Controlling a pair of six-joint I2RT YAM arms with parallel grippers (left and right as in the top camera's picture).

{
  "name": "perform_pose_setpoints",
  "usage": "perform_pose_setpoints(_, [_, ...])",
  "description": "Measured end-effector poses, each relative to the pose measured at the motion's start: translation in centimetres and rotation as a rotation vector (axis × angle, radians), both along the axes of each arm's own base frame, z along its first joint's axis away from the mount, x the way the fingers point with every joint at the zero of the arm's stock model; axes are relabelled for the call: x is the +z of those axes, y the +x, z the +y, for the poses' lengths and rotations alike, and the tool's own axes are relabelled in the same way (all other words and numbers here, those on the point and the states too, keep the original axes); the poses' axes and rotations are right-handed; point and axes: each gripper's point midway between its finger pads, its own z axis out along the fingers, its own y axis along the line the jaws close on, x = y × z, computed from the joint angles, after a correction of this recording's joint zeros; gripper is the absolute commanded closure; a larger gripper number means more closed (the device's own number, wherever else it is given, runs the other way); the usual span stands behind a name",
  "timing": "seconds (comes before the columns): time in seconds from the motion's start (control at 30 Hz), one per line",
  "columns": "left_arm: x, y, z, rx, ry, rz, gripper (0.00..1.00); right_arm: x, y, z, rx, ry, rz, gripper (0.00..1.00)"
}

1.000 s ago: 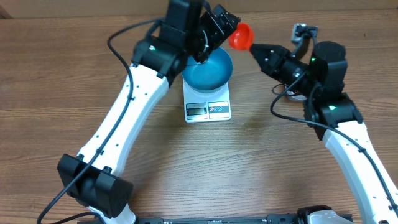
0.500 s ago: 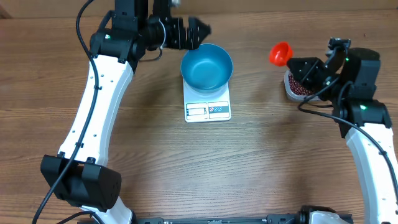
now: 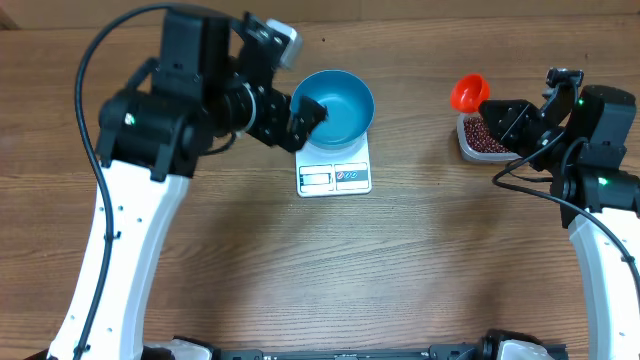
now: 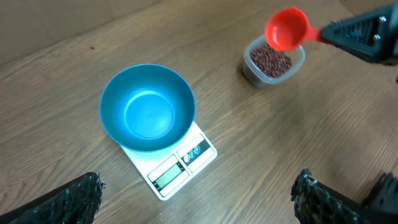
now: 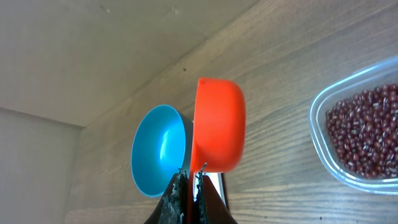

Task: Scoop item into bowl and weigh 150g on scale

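**Barely begun: bowl empty, scoop poised at the beans**

So far only the set-up is done. The blue bowl (image 3: 335,105) sits on the white scale (image 3: 334,175) in the upper middle of the overhead frame, and the left wrist view shows its inside bare, with no bean in it. The scale's display is too small to read.

The beans (image 3: 487,138) lie in a clear tub (image 3: 465,150) at the upper right, well apart from the bowl. The right gripper (image 5: 188,186) is clamped tight on the handle of a red scoop (image 3: 468,93), which hangs at the tub's upper-left edge. From the left wrist view its cup looks empty.

Everything that matters is left, as I judge it: dipping into the heap, carrying loads across to the bowl, and trimming the amount until the scale shows the target.

The left gripper (image 4: 196,199) is spread wide and holds nothing. In the overhead frame it overlaps the bowl's left rim, though the wrist view suggests it is raised above it. The wooden table (image 3: 400,260) between tub and bowl is bare, so the scoop's path from the right looks free; the left arm crowds only the far side.
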Motion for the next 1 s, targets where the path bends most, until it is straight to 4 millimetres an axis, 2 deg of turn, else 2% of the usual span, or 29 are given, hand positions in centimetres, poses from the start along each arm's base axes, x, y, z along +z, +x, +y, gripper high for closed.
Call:
perform_pose_setpoints(0.03, [-0.1,-0.3,-0.5,-0.010,0.010,-0.002,0.13,-0.1,-0.1,0.0,0.003,0.000,0.006,0.96])
perform_pose_setpoints(0.07, [-0.3,-0.7,-1.3,-0.025,0.023,-0.002,0.27,-0.2,-0.2,0.1,0.007,0.000,0.011,0.96])
perform_pose_setpoints(0.13, [-1.1,-1.3,-2.6,-0.039,0.036,0.016,0.35,-0.3,-0.3,0.1,0.012,-0.003,0.011,0.96])
perform_pose_setpoints(0.2, [-2.5,-1.8,-4.0,-0.053,0.055,0.031,0.49,-0.3,-0.3,0.2,0.014,-0.005,0.010,0.96])
perform_pose_setpoints(0.23, [-3.9,-2.3,-5.1,-0.073,0.072,0.045,0.65,-0.3,-0.3,0.1,0.014,-0.006,0.009,0.96])
perform_pose_setpoints(0.27, [-5.5,-2.9,-6.2,-0.093,0.084,0.071,0.94,-0.3,-0.3,0.2,0.015,-0.006,0.009,0.96])
perform_pose_setpoints(0.4, [-10.7,-4.1,-9.0,-0.144,0.131,0.138,0.96,-0.3,-0.3,0.2,0.016,-0.008,0.008,0.96])
perform_pose_setpoints(0.43, [-12.6,-4.4,-9.7,-0.156,0.154,0.159,0.96,-0.3,-0.3,0.1,0.016,-0.009,0.007,0.96])
perform_pose_setpoints(0.47, [-13.3,-4.5,-9.9,-0.160,0.165,0.171,0.96,-0.3,-0.3,0.2,0.017,-0.009,0.008,0.96])
perform_pose_setpoints(0.5, [-15.3,-4.6,-10.4,-0.164,0.199,0.183,0.96,-0.3,-0.3,0.1,0.016,-0.008,0.009,0.96])
perform_pose_setpoints(0.63, [-18.7,-4.1,-10.6,-0.137,0.309,0.166,0.96,-0.4,-0.4,0.2,0.016,-0.006,0.017,0.96])
perform_pose_setpoints(0.8, [-22.5,-2.5,-10.3,-0.090,0.395,0.120,0.96,-0.5,-0.4,0.2,0.016,-0.007,0.018,0.96])
perform_pose_setpoints(0.83, [-24.3,-2.0,-10.0,-0.074,0.426,0.112,0.96,-0.5,-0.4,0.2,0.016,-0.007,0.019,0.96])
perform_pose_setpoints(0.87, [-25.2,-1.5,-9.8,-0.060,0.438,0.096,0.96,-0.5,-0.4,0.2,0.016,-0.007,0.019,0.96])
perform_pose_setpoints(1.0, [-27.4,-0.5,-9.8,-0.077,0.484,0.070,0.96,-0.5,-0.5,0.2,0.017,-0.006,0.023,0.96])
